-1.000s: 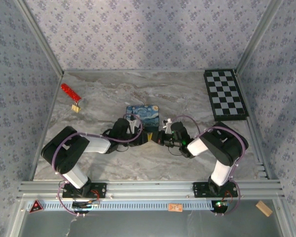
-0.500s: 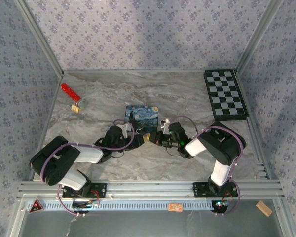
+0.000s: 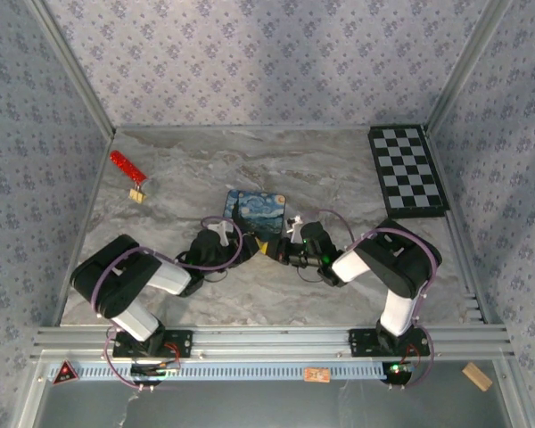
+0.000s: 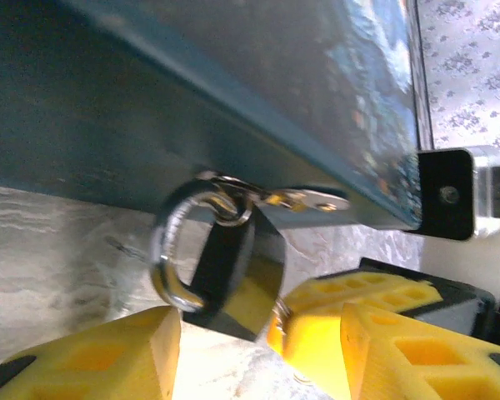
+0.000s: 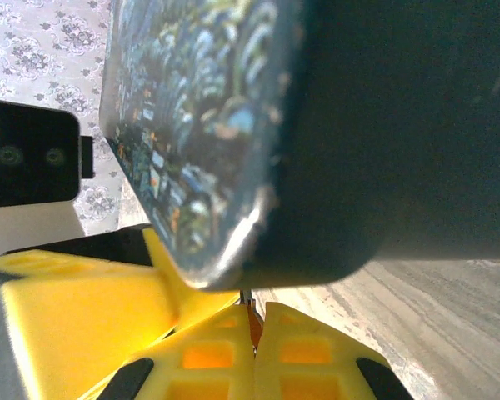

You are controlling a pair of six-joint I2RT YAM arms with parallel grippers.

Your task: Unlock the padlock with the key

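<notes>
1. Compared with a second ago, the left arm is drawing back toward the lower left of the overhead view. The left gripper (image 4: 258, 329) is dropping away from the box (image 3: 257, 210) and is now facing its near wall.
2. Over the same second the right gripper (image 5: 254, 323) is edging left, closing on that wall from the other side.
3. The padlock (image 4: 233, 271) is hanging at the centre of the left wrist view. Its shackle (image 4: 168, 250) is looped through the hasp (image 4: 304, 198) on the box wall, and its body is tilting just above the desk (image 4: 58, 242).
4. The left jaws are standing open, one yellow finger on either side of the padlock and lower. I see no contact.
5. The right jaws are pressing together at the bottom centre of the right wrist view, pinching a thin sliver that I am taking for the key (image 5: 248, 307).
6. Judgement: both arms are converging on the lock for key entry. A metal glint at the lock's lower edge may be the key tip, but I cannot tell whether it is entering. The shackle is looking seated, so the lock is not yet open.
</notes>
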